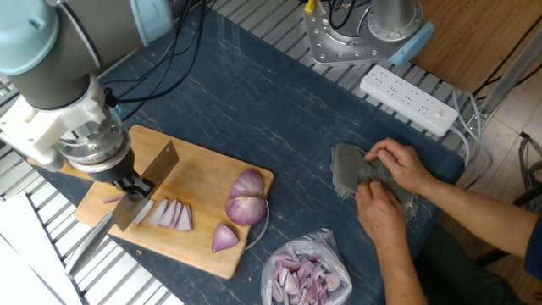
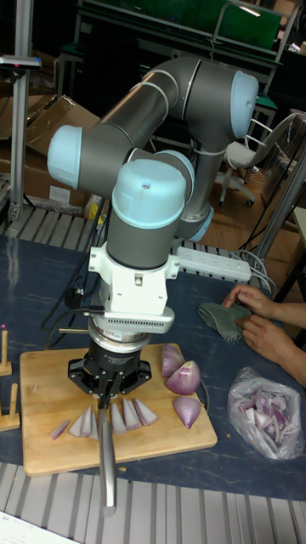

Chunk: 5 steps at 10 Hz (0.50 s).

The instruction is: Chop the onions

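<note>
On the wooden cutting board (image 1: 199, 174) (image 2: 42, 399) lie the onions: a row of thin slices (image 1: 171, 215) (image 2: 110, 417), two larger purple halves (image 1: 247, 196) (image 2: 181, 370) and a wedge (image 1: 224, 239) (image 2: 187, 410). My gripper (image 1: 131, 188) (image 2: 106, 391) is shut on a cleaver knife (image 1: 151, 185), its blade just left of the slices and its metal handle (image 1: 89, 244) (image 2: 107, 463) sticking out past the board's front edge. A small purple scrap (image 1: 111, 199) lies left of the blade.
A clear bag of onion bits (image 1: 305, 275) (image 2: 262, 414) lies near the table's front. A person's hands (image 1: 385, 182) (image 2: 251, 314) hold a grey cloth (image 1: 351, 174) at the right. A white power strip (image 1: 409, 99) and an arm base (image 1: 356, 34) stand behind.
</note>
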Available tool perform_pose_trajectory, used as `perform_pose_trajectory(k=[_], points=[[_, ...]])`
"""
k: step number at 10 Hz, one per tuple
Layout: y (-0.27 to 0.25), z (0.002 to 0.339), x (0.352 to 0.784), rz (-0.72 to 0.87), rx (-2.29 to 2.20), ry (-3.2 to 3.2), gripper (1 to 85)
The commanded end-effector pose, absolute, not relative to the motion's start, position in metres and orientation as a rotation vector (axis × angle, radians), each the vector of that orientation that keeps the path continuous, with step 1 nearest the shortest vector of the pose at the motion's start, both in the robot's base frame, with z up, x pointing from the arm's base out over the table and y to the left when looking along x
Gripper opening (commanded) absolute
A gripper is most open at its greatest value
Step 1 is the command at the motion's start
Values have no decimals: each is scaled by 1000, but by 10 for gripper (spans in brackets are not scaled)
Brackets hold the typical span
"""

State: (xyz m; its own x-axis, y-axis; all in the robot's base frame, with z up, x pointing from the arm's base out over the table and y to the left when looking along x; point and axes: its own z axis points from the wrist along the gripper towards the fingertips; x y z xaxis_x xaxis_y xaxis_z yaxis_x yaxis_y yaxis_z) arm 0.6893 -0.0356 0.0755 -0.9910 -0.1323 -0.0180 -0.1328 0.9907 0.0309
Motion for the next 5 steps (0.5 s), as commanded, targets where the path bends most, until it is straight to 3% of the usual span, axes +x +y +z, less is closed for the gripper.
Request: perform_pose_trajectory(k=[1, 3, 5], points=[[-38, 89, 671, -2, -227, 3123, 10], [-55, 101, 669, -140, -328, 3096, 10], [-38, 106, 668, -91, -320, 3103, 10]])
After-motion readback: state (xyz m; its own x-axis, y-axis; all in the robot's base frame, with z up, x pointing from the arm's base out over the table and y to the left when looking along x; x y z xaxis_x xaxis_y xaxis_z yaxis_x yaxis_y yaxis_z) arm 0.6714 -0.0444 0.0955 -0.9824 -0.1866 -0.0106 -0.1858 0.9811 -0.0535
